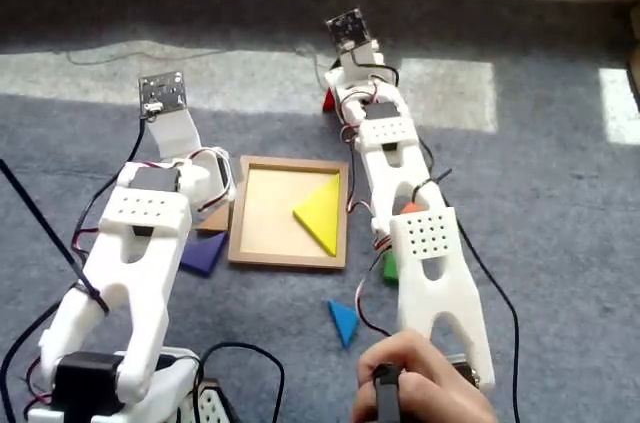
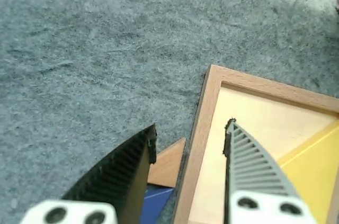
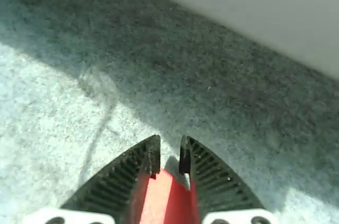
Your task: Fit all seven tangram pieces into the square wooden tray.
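The square wooden tray (image 1: 238,211) lies between the two arms, and a yellow triangle (image 1: 322,211) rests in its right half. My left gripper (image 2: 190,128) stands open over the tray's left rim (image 2: 198,128), one finger above the carpet and the other above the tray floor. A tan piece (image 2: 167,163) and a blue piece (image 2: 156,197) lie on the carpet just outside that rim. My right gripper (image 3: 168,152) is shut on a red piece (image 3: 164,197) over the carpet, beyond the tray's far right corner (image 1: 330,98).
On the grey carpet lie a small blue triangle (image 1: 343,321) in front of the tray, a green piece (image 1: 389,265) and an orange piece (image 1: 410,208) partly under the right arm. A person's hand (image 1: 415,383) rests at the right arm's base. Cables run beside both arms.
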